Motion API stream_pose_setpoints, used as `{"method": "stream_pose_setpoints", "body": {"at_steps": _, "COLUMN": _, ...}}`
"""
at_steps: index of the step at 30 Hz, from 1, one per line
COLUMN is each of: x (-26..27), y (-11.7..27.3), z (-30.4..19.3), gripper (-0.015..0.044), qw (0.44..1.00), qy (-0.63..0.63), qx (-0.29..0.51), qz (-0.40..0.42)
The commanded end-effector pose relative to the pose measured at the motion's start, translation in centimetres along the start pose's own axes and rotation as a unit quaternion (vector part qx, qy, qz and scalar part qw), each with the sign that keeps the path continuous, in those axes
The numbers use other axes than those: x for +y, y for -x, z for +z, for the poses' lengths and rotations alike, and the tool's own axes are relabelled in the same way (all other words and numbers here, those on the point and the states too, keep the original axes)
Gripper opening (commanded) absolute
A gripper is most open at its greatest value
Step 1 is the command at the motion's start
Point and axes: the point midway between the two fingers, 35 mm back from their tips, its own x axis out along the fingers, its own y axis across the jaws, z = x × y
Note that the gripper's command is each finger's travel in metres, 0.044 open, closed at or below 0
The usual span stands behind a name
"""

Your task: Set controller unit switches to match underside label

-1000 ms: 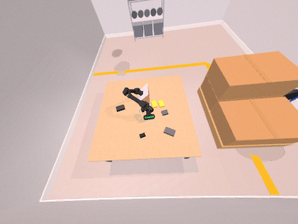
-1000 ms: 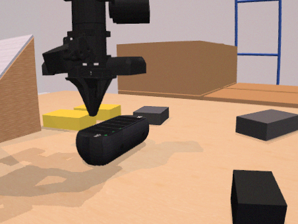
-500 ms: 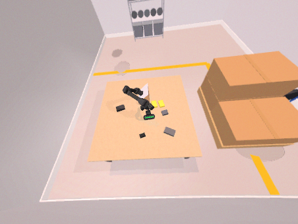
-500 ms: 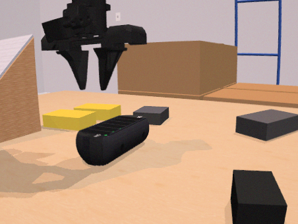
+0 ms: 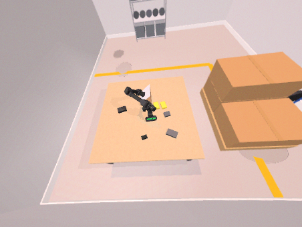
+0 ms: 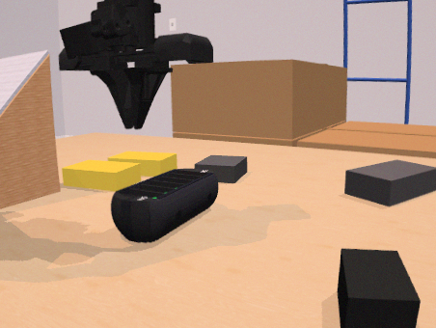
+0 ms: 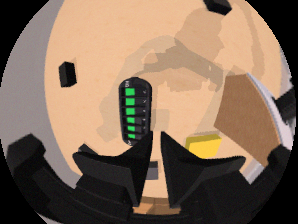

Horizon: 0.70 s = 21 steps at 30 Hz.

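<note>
Claw (image 5: 153,107) (image 6: 133,127) (image 7: 156,133) was pressed nearly tog., nothing btwn the tips, hanging above the ctrl unit (image 5: 151,119) (image 6: 166,205) (image 7: 135,111), apart from it. Unit sat upright on the bench (image 5: 117,147) (image 6: 270,270) (image 7: 100,45), near the yellow blocks (image 5: 163,105) (image 6: 101,174) (image 7: 203,146), switches up, green showing, label hidden. Step prob. switch-setting; next move likely called for lowering closed tips onto one rocker end, w/o tipping the unit.
</note>
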Motion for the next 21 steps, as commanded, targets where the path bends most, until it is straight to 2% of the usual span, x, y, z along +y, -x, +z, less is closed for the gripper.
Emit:
{"method": "stream_pose_setpoints", "body": {"at_steps": 1, "x": -0.04, "y": 0.07, "z": -0.02, "gripper": 0.0, "qw": 1.0, "qy": -0.002, "qx": 0.002, "qz": -0.001}}
{"method": "stream_pose_setpoints", "body": {"at_steps": 10, "x": -0.04, "y": 0.07, "z": -0.02, "gripper": 0.0, "qw": 1.0, "qy": -0.002, "qx": 0.002, "qz": -0.001}}
{"method": "stream_pose_setpoints", "body": {"at_steps": 21, "x": 0.0, "y": 0.01, "z": 0.0, "gripper": 0.0289, "qw": 1.0, "qy": 0.0, "qx": 0.0, "qz": 0.0}}
